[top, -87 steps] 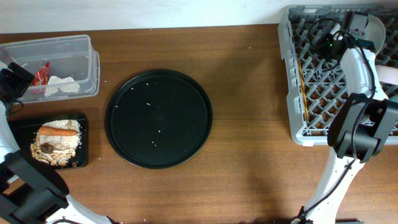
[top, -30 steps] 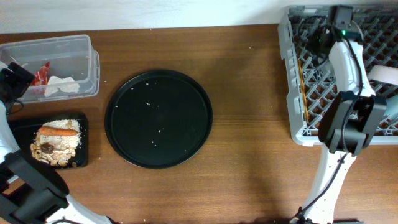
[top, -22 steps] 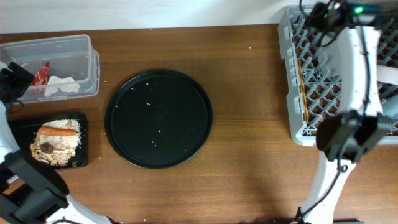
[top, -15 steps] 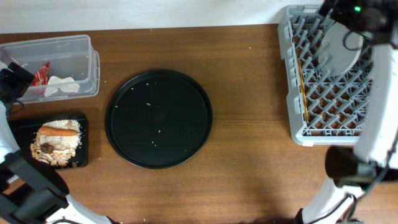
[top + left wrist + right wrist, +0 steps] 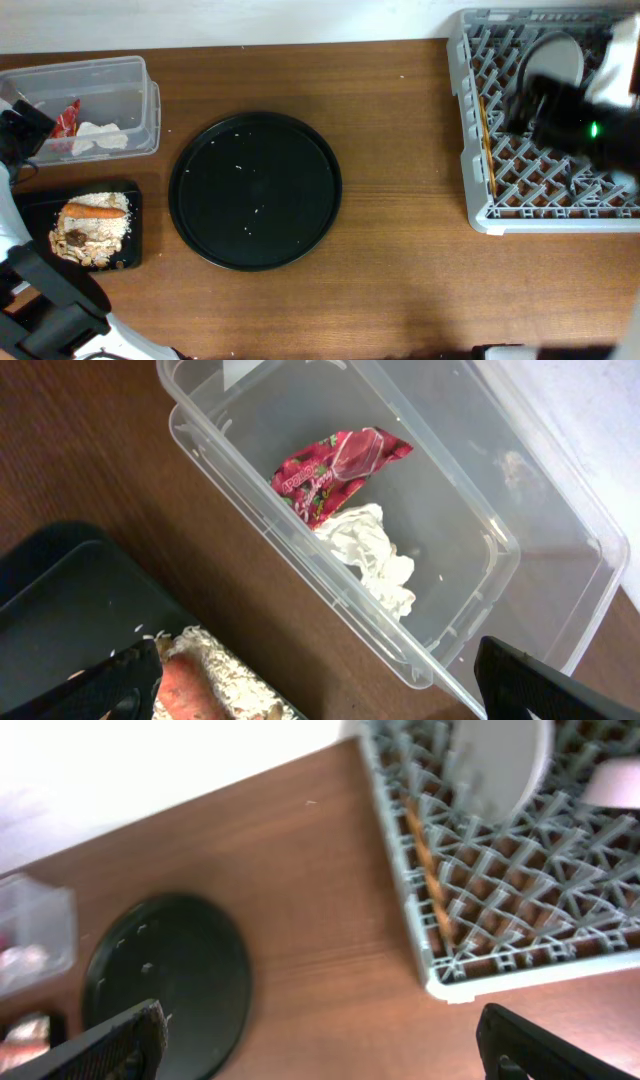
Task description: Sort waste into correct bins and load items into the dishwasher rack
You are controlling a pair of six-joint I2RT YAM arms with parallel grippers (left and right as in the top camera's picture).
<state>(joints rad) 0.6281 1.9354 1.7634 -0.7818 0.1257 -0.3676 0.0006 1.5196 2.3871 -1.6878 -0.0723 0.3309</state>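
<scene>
At the table's near left, the black tray (image 5: 36, 215) holds rice (image 5: 105, 230) and a carrot (image 5: 95, 211). Beyond it, the clear tub (image 5: 120, 92) holds a tissue (image 5: 100, 137) and a red wrapper (image 5: 67, 118). At far right, the plate (image 5: 555, 55) stands in the rack (image 5: 462, 120), near the chopsticks (image 5: 488, 150). The left gripper (image 5: 330, 685) and right gripper (image 5: 330, 1050) gape wide, empty.

Robot test bench is indicated: plain wooden table (image 5: 400, 200) against white wall (image 5: 250, 20), robot arm (image 5: 45, 290) alongside, dish rack (image 5: 540, 220) and plastic tub (image 5: 110, 75) laid out.
</scene>
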